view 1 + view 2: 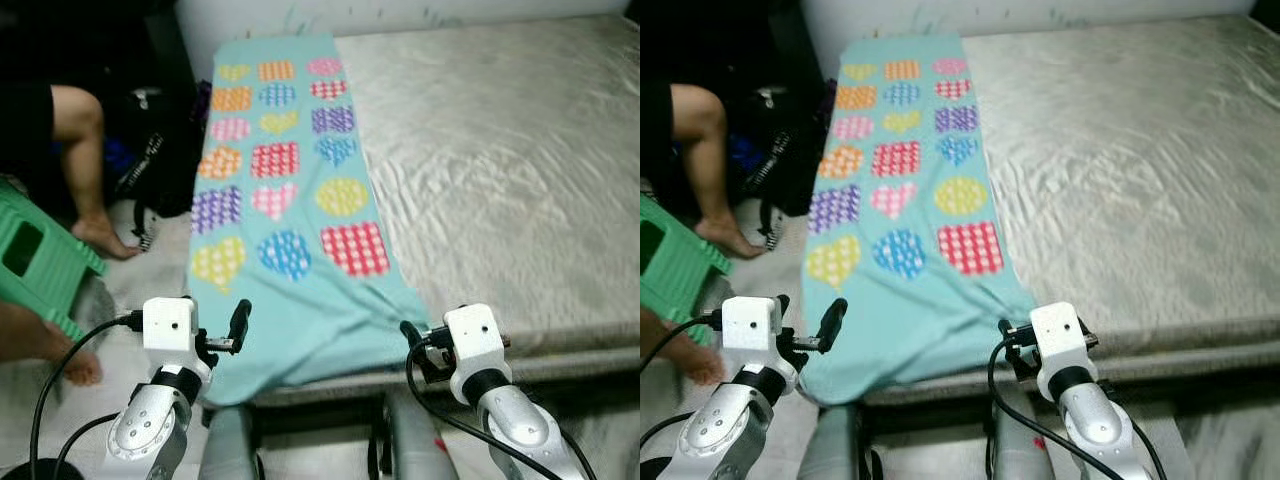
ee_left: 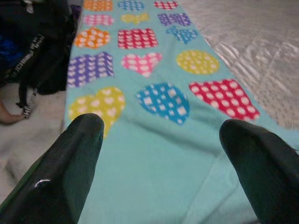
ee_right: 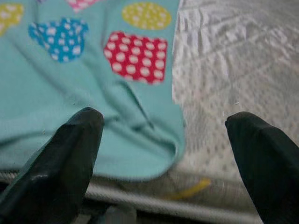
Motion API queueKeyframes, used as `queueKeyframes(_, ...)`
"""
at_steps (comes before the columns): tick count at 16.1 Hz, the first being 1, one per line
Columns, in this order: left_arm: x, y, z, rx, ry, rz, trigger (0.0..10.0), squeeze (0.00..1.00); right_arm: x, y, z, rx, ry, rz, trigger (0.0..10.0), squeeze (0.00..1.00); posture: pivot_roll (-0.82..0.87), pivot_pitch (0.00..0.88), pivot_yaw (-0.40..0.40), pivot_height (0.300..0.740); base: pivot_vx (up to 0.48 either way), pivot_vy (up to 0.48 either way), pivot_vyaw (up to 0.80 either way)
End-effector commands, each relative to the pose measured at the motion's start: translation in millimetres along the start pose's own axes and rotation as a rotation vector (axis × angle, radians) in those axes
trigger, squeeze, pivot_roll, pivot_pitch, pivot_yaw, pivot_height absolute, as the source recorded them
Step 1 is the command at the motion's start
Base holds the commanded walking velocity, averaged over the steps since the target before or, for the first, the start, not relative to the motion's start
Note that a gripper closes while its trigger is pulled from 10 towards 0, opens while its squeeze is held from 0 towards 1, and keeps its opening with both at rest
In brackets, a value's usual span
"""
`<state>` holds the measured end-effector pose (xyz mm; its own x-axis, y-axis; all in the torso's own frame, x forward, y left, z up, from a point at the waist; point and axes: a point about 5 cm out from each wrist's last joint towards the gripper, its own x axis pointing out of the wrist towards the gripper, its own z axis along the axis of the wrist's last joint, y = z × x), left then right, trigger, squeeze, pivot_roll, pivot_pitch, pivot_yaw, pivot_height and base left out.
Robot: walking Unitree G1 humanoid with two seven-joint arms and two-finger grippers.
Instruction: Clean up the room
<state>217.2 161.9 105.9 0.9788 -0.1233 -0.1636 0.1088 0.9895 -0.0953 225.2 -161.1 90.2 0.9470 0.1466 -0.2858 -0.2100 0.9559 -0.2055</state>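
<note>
Now, what I see:
Blanket (image 1: 290,200): teal, patterned with hearts, along the bed's (image 1: 500,170) left edge, near end drooping over the foot edge.
Left claw (image 2: 161,135): fingers apart, just above the blanket's near end.
Right claw (image 3: 163,126): fingers apart, at the blanket's near right corner.

I am standing in a bedroom of a lived-in home; before me a wide bed (image 1: 520,180) takes up most of what I see, its mattress under a pale, faintly patterned sheet with soft wrinkles; along its left side lies a turquoise blanket (image 1: 290,200) printed with dotted and checked hearts, its near end drooping over the edge; beside the bed, on a light floor, a dark bag with straps (image 1: 160,160) slumps against dark furniture; a green plastic stool (image 1: 35,260) stands there too, and a person's bare legs and feet (image 1: 90,180) rest next to it; a plain pale wall (image 1: 400,15) closes the far side.
</note>
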Motion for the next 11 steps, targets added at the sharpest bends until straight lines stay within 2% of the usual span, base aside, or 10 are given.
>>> queueKeyframes(1,-0.4,4.3,-0.5,0.021,0.004,0.024,10.0,0.00,0.4,1.7,0.3,0.010,-0.006,0.011,10.0,0.00,-0.10,0.158,0.056,0.590,0.000,0.000,0.00)
queueKeyframes(7,-0.2,4.4,-0.3,0.020,0.000,0.029,10.0,0.00,1.4,2.2,0.9,0.007,-0.018,0.021,10.0,0.00,-0.10,0.156,0.053,0.590,0.000,0.000,0.00)
queueKeyframes(11,0.0,3.6,-0.4,0.019,-0.003,0.025,10.0,0.00,2.1,3.4,0.7,0.009,-0.021,0.028,10.0,0.00,-0.10,0.151,0.056,0.540,0.000,0.000,0.00)
